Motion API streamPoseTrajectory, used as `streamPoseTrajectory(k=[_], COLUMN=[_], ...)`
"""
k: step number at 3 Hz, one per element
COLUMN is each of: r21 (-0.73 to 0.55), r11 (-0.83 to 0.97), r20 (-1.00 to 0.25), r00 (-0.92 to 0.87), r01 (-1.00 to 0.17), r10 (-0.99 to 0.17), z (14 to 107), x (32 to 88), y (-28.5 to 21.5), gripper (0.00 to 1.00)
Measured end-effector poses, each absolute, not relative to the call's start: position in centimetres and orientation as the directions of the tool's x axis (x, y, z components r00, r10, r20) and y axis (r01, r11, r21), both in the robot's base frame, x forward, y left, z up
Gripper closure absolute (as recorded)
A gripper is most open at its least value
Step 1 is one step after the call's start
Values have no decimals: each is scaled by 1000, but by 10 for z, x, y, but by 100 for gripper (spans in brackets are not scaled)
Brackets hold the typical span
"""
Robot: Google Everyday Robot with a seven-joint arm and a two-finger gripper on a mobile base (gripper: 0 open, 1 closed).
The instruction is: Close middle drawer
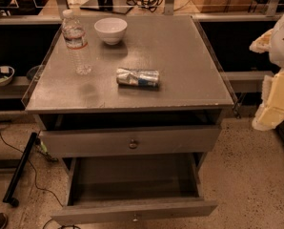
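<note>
Hovering gripper [271, 101]: right of cabinet [180, 61], fully open
Middle drawer [132, 187]: pulled far out
Can [137, 77]: writing unreadable

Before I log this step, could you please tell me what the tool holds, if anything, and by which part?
Nothing visible: the tool sits at the right edge, apart from the middle drawer.

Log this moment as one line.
middle drawer pulled far out, inside bare | top drawer slightly open | gripper at right edge, touching neither drawer | closing not done
</note>
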State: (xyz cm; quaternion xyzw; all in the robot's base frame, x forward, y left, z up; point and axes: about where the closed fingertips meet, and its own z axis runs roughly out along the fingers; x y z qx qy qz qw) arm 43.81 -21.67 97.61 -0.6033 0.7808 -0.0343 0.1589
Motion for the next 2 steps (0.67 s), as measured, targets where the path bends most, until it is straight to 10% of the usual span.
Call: streamPoseTrajectory(k=[2], r21=[-272], r11=[270], r20=[-254], r00=[-202], r01=[-924], r10=[-946], z=[988], x=[435], y=[-208], gripper=[0])
